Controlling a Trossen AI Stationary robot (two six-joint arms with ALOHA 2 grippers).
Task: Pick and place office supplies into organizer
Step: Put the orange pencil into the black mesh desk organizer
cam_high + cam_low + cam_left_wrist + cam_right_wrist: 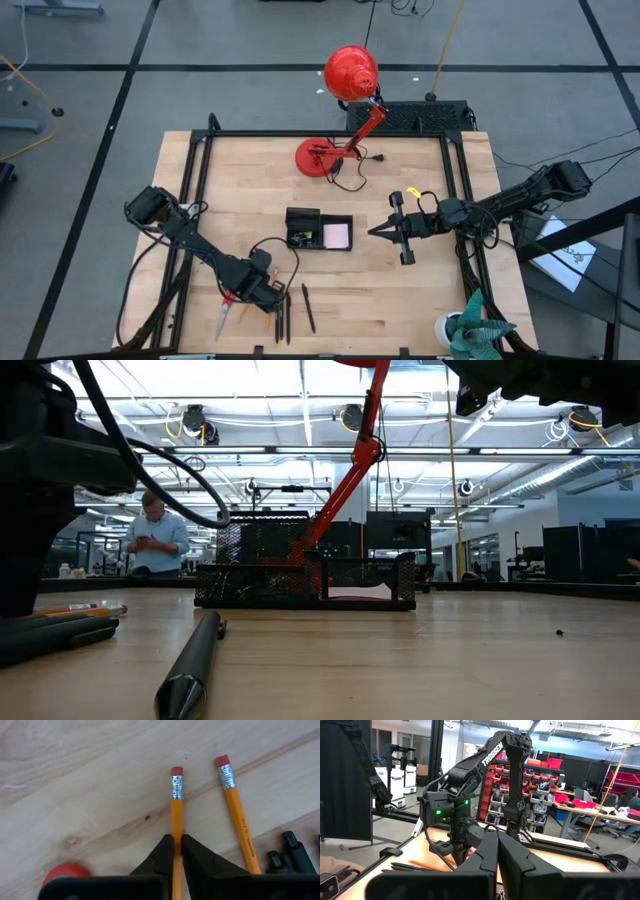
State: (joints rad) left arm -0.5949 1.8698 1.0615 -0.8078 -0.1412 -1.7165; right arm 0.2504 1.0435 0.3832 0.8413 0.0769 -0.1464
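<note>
The left gripper [177,851] is down at the near edge of the table [420,290], its two fingers [161,854] pinching one orange pencil [176,810] between their tips, with the eraser end reaching out beyond them; the grip sits partway along the shaft, which I judge keeps the pencil from swinging when it is lifted; the second pencil [239,812] lies just beside the outer face of one finger, untouched and roughly parallel, and the black pens [290,855] lie further out on that same side; on the opposite side of the fingers a red scissors handle [65,872] shows at the edge of view; the organizer [318,230] stands well ahead of the fingertips toward the table's middle, already holding a pink sticky-note pad [337,235] in its low section (the taller section beside it seems the likely home for a pencil stood on end); the right gripper [385,229] waits over the table just beside the organizer's far side from the left arm, fingers pressed together with nothing between them, probably kept clear so the left arm has a free path; the red desk lamp [345,90] behind is no part of the job
</note>
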